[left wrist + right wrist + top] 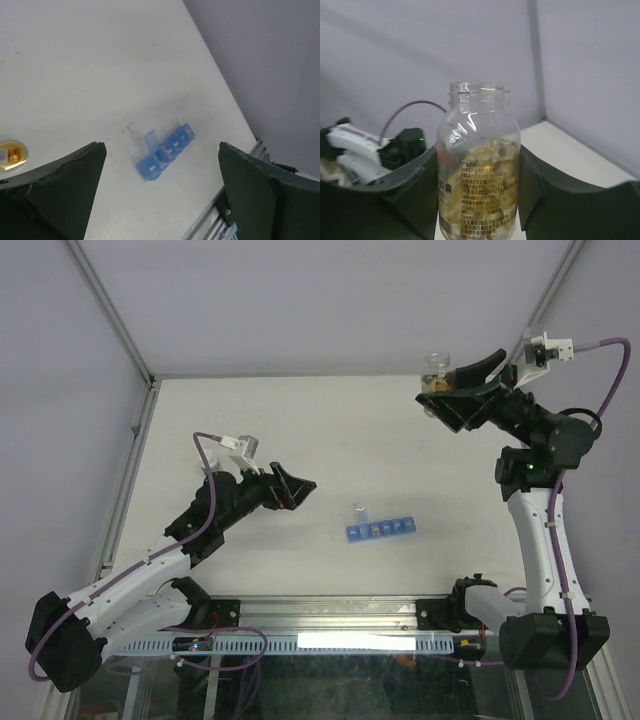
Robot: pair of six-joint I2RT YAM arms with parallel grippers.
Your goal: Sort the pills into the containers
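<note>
The containers are a blue pill-organiser strip (pixel 381 531) lying on the white table, with the lid of one compartment near its left end (pixel 358 511) standing up. My left gripper (pixel 299 490) hovers to its left, open and empty. In the left wrist view the strip (pixel 166 151) lies between and beyond the wide-apart fingers (pixel 65 185). At the far right my right gripper (pixel 446 388) is shut on a clear uncapped bottle (pixel 436 371), held upright above the table. The right wrist view shows yellow softgel pills (pixel 487 155) filling this bottle (pixel 479 170).
A metal frame rail (pixel 128 455) borders the table on the left, and grey walls close the back and right. The near-edge rail (pixel 220 220) runs in front of the strip. My left arm (pixel 370 155) appears behind the bottle.
</note>
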